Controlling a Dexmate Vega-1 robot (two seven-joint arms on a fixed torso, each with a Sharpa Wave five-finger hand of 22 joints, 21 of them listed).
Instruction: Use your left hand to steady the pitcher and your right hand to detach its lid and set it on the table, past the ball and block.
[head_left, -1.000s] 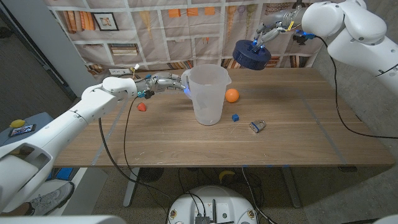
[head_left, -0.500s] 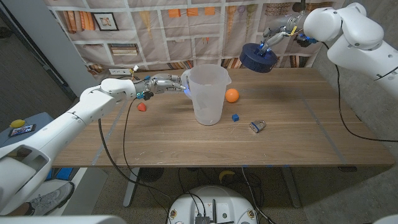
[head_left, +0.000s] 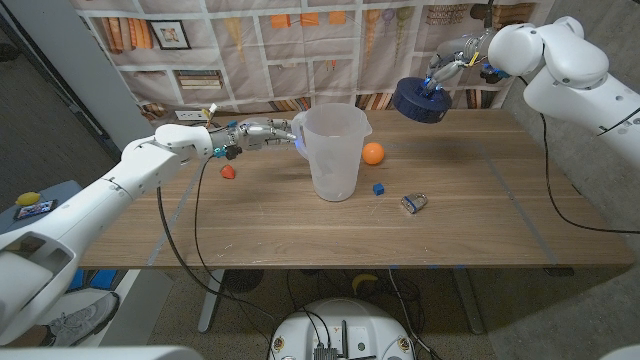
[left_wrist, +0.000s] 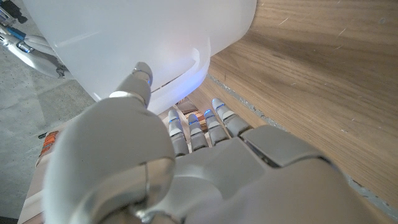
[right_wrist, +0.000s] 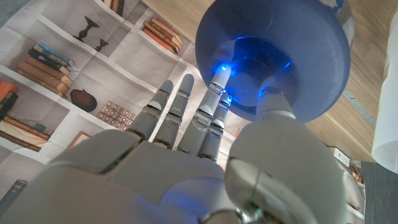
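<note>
A translucent white pitcher (head_left: 334, 151) stands open-topped in the middle of the table. My left hand (head_left: 270, 131) is open beside its handle; in the left wrist view the fingers (left_wrist: 196, 127) are straight beside the handle. My right hand (head_left: 448, 58) holds the dark blue lid (head_left: 419, 98) in the air above the table's far right part, beyond the orange ball (head_left: 373, 153) and the small blue block (head_left: 379, 188). The right wrist view has the lid (right_wrist: 273, 56) pinched between thumb and fingers (right_wrist: 211, 118).
A small red object (head_left: 229, 171) lies left of the pitcher, under my left forearm. A metal padlock (head_left: 414, 204) lies right of the blue block. A printed bookshelf backdrop (head_left: 250, 50) hangs behind the table's far edge.
My right hand has carried the lid to the right and slightly lower, toward the far right of the table. The left hand and pitcher have stayed put.
</note>
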